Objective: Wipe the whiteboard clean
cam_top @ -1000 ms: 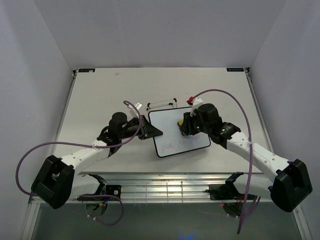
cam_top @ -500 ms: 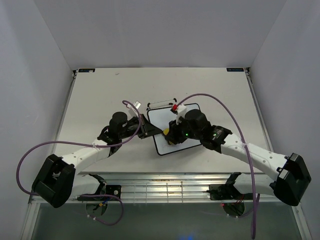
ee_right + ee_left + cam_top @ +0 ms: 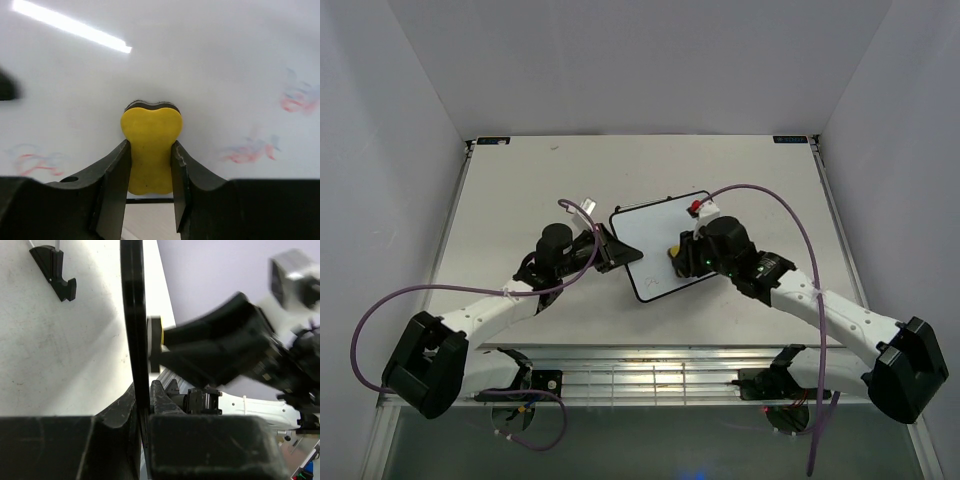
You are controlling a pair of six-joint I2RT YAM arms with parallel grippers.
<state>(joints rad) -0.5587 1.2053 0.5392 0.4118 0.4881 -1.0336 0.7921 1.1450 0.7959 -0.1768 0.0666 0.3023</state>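
Now in hand: the wiping itself, judged partly done, since red traces remain on either side of the pad.
Left gripper (image 3: 616,256): clamped on the whiteboard's black frame at its left edge, bracing it; the left wrist view shows the frame pinched between the jaws.
Right gripper (image 3: 150,150): closed on the yellow eraser (image 3: 151,150), one finger on each flank, its dark felt end pressed to the white face.
Whiteboard (image 3: 645,238): middle of the table (image 3: 520,190), between the two grippers. It is seen edge-on from the left wrist, so it looks tipped up, not lying flat; how steeply I cannot tell.
Red marks: one faint smear low and left of the eraser (image 3: 32,161), and two to its right (image 3: 250,150), (image 3: 299,99).
Next move calls for: sideways strokes across those smears with the felt kept flat and pressed. The left grip must hold firm so the board does not swing away.
Count: two arms, two grippers, one whiteboard, one eraser, three red smears.
Farther off: one small black hooked piece (image 3: 54,267) on the table beyond the board; what it is I cannot tell.
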